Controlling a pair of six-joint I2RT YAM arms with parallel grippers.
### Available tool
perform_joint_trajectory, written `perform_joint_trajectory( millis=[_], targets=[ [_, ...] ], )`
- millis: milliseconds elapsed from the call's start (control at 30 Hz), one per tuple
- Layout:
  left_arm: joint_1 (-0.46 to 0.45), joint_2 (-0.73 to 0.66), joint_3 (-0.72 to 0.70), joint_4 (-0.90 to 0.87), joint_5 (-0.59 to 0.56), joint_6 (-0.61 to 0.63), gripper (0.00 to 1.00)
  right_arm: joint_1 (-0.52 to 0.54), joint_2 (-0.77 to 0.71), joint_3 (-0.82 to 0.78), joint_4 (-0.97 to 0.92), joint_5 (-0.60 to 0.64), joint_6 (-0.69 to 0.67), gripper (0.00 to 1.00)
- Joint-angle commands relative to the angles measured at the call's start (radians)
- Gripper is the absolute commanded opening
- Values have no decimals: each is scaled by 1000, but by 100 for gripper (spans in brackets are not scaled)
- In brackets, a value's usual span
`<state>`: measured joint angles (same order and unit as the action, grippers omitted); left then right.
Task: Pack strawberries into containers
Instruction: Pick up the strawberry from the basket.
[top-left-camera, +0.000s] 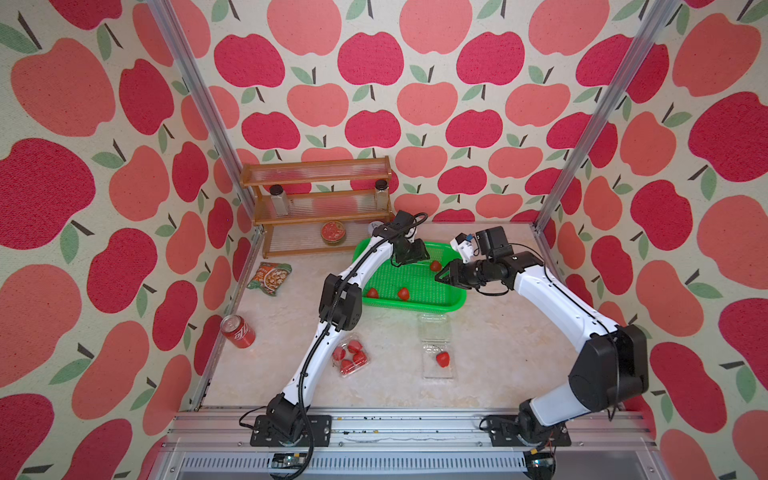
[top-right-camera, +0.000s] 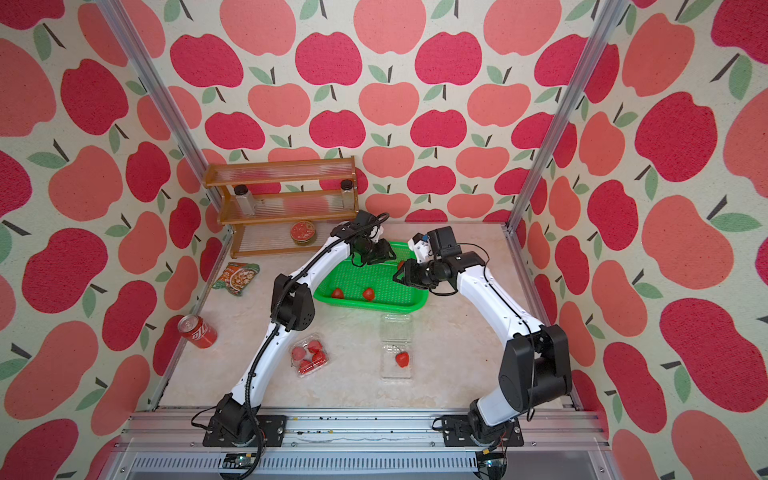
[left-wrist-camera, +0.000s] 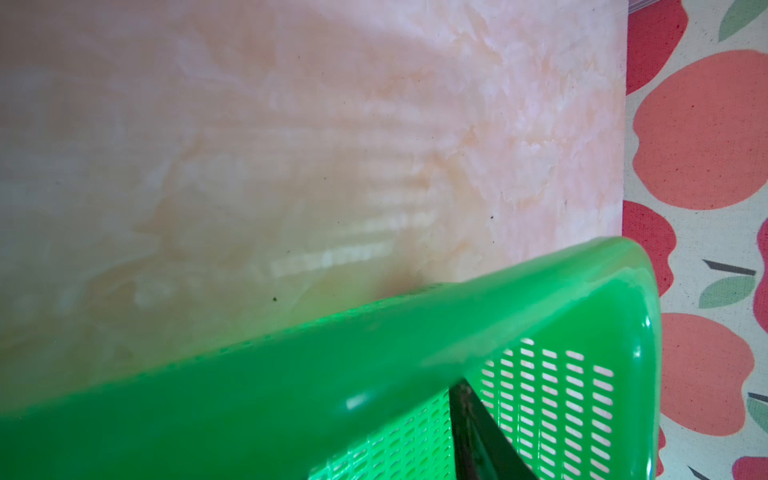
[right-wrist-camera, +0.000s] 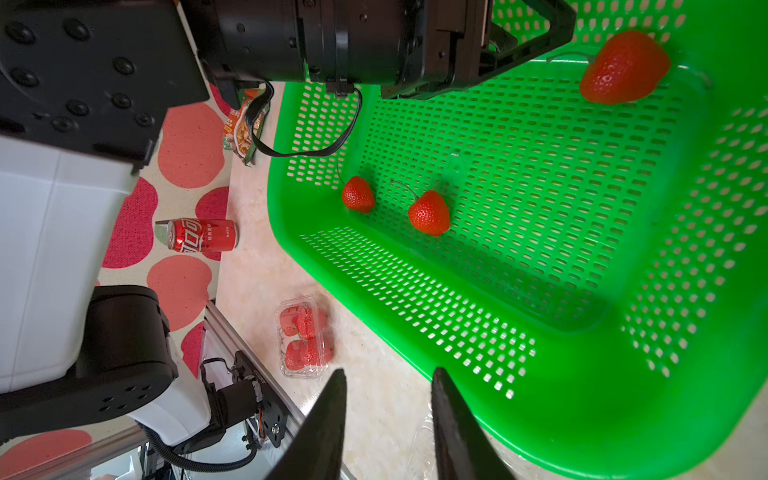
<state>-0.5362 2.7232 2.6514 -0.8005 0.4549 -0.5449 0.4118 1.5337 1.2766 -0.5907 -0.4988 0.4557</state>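
Three strawberries lie loose in the green basket: two near its front wall and one toward the back right. A closed clear container holds several strawberries. In front of the basket, the open container holds one strawberry. My left gripper hangs over the basket's far side. In the left wrist view only one finger shows inside the basket, behind the rim. My right gripper is open and empty at the basket's right edge.
A wooden shelf with two jars and a red tin stands at the back left. A snack packet and a red soda can lie along the left wall. Aluminium posts frame the corners.
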Motion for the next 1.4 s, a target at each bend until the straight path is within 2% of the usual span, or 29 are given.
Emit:
perform_joint_trajectory(
  millis=[0,433,1367],
  targets=[
    [6,51,30,45,27,-42,50,-9,-23,-27,19,22,21,36],
    [6,84,38,78,50,-70,47,-19,-17,-46,25,7,34,35],
    [-21,63,-26,20,87,-23,37,-25,9,-60,46,-32,58,35]
  ],
)
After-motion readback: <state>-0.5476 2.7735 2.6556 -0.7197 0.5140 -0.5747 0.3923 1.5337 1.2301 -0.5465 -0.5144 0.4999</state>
